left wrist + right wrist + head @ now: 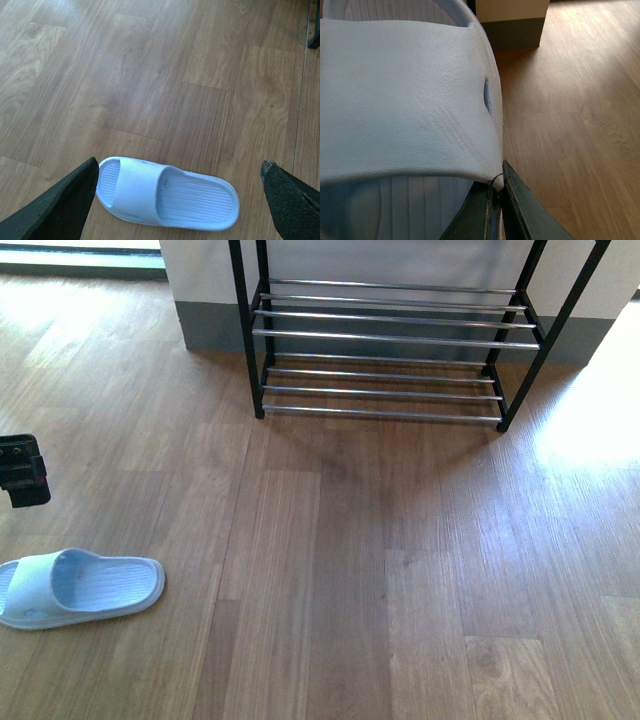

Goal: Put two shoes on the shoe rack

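Two pale blue slides serve as your shoes here. At far left, the first slide (pixel 80 585) lies sole down on the wooden floor (pixel 350 570), well apart from the shoe rack (pixel 390 335). Your left gripper (pixel 178 167) hangs above that slide with its fingers (pixel 65 200) spread wide, touching nothing. Ahead at centre, the rack stands against the wall (pixel 400 260). Your right gripper (pixel 500 185) is outside the front view. Its wrist camera shows the jaws pinched tight on the side rim of the second slide (pixel 405 100), which fills most of that picture.
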Action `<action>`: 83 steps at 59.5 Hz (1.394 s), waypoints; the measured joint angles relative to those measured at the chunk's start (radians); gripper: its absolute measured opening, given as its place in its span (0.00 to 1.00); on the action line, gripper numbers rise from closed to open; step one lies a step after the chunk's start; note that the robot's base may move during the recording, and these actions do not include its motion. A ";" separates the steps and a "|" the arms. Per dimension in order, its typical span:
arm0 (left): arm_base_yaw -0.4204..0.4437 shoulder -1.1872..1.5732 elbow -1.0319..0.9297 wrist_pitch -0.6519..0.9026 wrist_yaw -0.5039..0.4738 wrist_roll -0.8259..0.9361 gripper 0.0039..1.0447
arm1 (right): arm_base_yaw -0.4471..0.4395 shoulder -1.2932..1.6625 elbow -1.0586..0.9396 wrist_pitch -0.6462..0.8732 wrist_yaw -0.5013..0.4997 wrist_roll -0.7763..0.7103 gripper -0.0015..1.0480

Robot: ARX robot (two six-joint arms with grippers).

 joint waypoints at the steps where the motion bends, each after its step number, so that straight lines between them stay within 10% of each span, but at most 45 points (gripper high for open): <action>1: 0.002 0.002 -0.005 0.018 0.004 -0.003 0.91 | 0.000 0.000 0.000 0.000 0.000 0.000 0.01; 20: 0.016 0.011 -0.050 0.111 0.027 -0.019 0.90 | 0.000 0.000 0.000 0.000 0.000 0.000 0.01; 34: 0.016 0.051 -0.128 0.418 0.131 -0.004 0.54 | 0.000 0.000 0.000 0.000 0.000 0.000 0.01; 57: 0.016 0.051 -0.128 0.427 0.129 -0.008 0.00 | 0.000 0.000 0.000 0.000 0.000 0.000 0.01; 83: -0.064 -0.257 -0.360 0.370 0.092 0.003 0.04 | 0.000 0.000 0.001 0.000 0.002 0.000 0.01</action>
